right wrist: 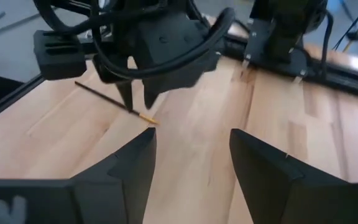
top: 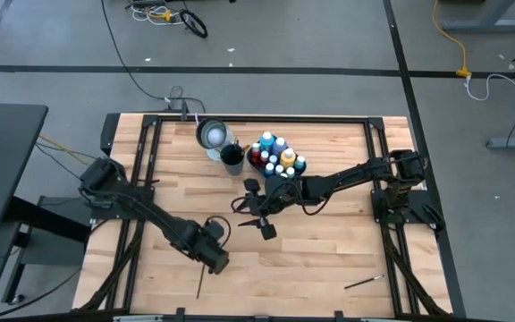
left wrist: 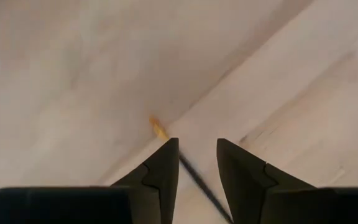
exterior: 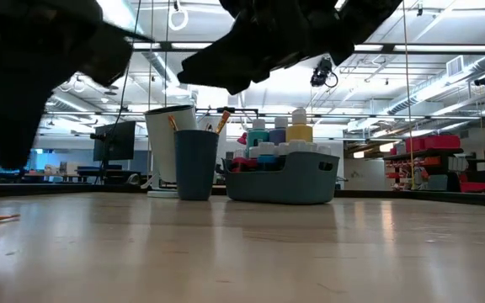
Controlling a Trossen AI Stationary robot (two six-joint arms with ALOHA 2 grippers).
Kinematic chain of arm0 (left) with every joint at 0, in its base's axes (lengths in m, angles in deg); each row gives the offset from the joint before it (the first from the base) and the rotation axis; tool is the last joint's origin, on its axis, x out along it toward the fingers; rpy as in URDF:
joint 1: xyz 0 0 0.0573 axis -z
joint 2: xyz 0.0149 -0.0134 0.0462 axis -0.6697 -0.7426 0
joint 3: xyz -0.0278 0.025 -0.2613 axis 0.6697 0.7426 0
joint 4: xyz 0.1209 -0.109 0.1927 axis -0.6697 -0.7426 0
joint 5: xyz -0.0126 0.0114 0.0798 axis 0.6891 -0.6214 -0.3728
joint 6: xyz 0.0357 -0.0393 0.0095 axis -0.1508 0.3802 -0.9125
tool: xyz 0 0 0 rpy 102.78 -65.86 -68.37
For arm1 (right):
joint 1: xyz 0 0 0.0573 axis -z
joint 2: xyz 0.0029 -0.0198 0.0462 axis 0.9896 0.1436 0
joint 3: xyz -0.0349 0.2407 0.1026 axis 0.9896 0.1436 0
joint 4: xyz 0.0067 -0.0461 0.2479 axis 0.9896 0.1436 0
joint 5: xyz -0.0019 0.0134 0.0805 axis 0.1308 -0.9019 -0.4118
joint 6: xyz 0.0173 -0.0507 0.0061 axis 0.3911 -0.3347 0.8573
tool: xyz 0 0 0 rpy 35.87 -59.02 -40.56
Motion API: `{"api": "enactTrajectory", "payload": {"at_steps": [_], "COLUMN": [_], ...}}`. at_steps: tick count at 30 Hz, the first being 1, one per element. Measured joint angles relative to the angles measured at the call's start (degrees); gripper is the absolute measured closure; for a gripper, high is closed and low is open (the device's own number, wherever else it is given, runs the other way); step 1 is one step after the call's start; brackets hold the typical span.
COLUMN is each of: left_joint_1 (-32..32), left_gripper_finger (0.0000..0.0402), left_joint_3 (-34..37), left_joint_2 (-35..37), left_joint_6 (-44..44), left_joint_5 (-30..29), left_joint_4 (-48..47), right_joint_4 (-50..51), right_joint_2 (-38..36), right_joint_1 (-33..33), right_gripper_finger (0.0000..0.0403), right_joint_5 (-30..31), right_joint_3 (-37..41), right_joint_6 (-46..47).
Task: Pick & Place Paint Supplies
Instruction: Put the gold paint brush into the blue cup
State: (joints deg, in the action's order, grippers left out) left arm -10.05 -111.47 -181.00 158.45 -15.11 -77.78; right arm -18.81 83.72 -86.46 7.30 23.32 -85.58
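A thin dark-handled brush (left wrist: 194, 177) with an orange tip (left wrist: 158, 129) lies flat on the wooden table near its front left (top: 199, 284). My left gripper (left wrist: 197, 144) points down over it, open, one finger on each side of the handle; it also shows in the right wrist view (right wrist: 137, 99). My right gripper (top: 259, 217) hangs open above the table's middle, holding nothing. Several paint bottles (top: 275, 154) stand in the teal tray (exterior: 283, 187). A second brush (top: 365, 282) lies near the front right.
A dark blue cup (top: 232, 159) with brush handles sticking out stands left of the tray, and a white cup (top: 211, 134) stands behind it. Dark frame rails (top: 141, 161) run along the table's sides. Bare wood lies between the two arms.
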Motion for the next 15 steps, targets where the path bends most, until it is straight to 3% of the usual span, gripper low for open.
{"api": "enactTrajectory", "payload": {"at_steps": [5, 15], "left_joint_1": [1.52, 2.70], "left_gripper_finger": [0.0281, 0.0280], "left_joint_3": [0.97, 2.08], "left_joint_2": [-1.39, -1.38], "left_joint_6": [7.67, 15.77], "left_joint_5": [3.16, -2.51], "left_joint_4": [0.20, 0.72], "right_joint_4": [3.34, 10.09], "right_joint_2": [0.00, 0.00], "right_joint_1": [-0.06, -0.28], "right_gripper_finger": [0.0194, 0.0203], "right_joint_5": [0.00, -0.33], "right_joint_3": [0.02, 0.02], "right_joint_6": [1.72, 3.38]}}
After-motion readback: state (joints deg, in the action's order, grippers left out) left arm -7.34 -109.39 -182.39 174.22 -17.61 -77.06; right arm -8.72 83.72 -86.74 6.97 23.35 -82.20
